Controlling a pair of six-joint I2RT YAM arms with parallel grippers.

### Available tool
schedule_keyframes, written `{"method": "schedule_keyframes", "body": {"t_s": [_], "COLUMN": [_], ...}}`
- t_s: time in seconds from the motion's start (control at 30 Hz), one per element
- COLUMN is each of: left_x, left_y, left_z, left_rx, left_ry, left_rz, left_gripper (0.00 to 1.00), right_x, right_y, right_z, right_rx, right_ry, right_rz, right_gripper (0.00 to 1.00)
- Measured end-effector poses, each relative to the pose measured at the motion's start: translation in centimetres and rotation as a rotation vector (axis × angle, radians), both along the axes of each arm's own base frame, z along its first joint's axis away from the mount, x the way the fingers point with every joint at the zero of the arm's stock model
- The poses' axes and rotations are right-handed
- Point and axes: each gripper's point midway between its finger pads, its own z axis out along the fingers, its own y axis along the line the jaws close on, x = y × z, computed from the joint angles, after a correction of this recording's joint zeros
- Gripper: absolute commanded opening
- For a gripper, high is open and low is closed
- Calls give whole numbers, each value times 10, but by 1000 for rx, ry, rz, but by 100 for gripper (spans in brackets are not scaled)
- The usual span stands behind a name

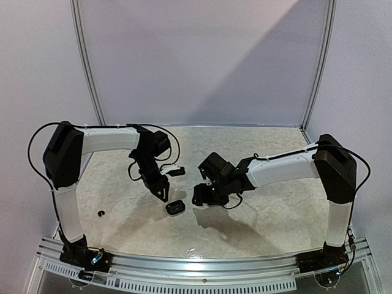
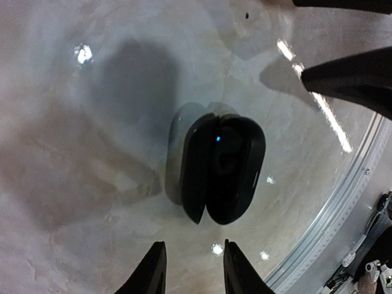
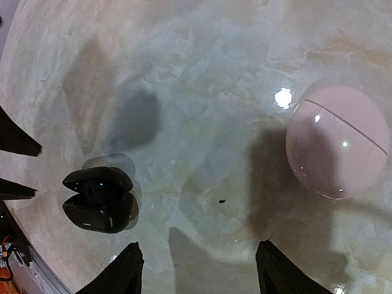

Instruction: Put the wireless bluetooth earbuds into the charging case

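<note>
Marbled tabletop (image 1: pixel 269 214), pale walls behind. Black charging case (image 2: pixel 220 168): lid open, blue lamp lit, lying just ahead of the left gripper (image 2: pixel 195 269), whose fingers stand apart with nothing between them, probably lined up to steady it. Right gripper (image 3: pixel 199 269): fingers wide and empty, hovering opposite with the case ahead to its left (likely kept free to fetch a bud). Pink round case (image 3: pixel 340 144): closed, ahead to the right gripper's right. One small dark earbud (image 1: pixel 101 213), seemingly, lies well apart from the left gripper, off to its side. Whether the case's wells are filled cannot be told. A black-and-white object (image 1: pixel 176 172) near the left wrist is too small to identify.
</note>
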Motion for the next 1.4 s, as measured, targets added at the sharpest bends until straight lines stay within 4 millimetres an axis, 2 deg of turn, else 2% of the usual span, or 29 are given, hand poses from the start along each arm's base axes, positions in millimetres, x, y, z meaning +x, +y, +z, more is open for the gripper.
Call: {"method": "schedule_keyframes", "body": {"t_s": [0.1,0.23,0.37,0.57,0.9,1.13,1.27,1.4], "left_x": [-1,5,2,-4,-7,-11,-14,-16], "left_y": [-15,-19,-22,-21,-26,-28,-28,-30], "left_z": [-10,-12,-18,-37,-37,-37,-37,-36], "left_rx": [6,1,9,42,12,-1,-8,-19], "left_ry": [-4,-19,-13,24,46,63,78,91], "left_rz": [-24,-20,-40,-66,-76,-76,-76,-68], "left_gripper": [31,35,30,27,20,9,0,0], "right_x": [1,1,1,1,0,0,0,0], "right_y": [1,0,-1,-2,-2,-3,-2,-2], "right_z": [8,16,17,16,16,16,17,17], "right_rx": [22,46,48,47,42,35,35,35], "right_ry": [-5,-19,-16,-16,-14,-15,-20,-21], "right_rz": [-12,-22,-32,-32,-31,-24,-18,-16], "right_gripper": [64,64,64,64,64,64,64,64]}}
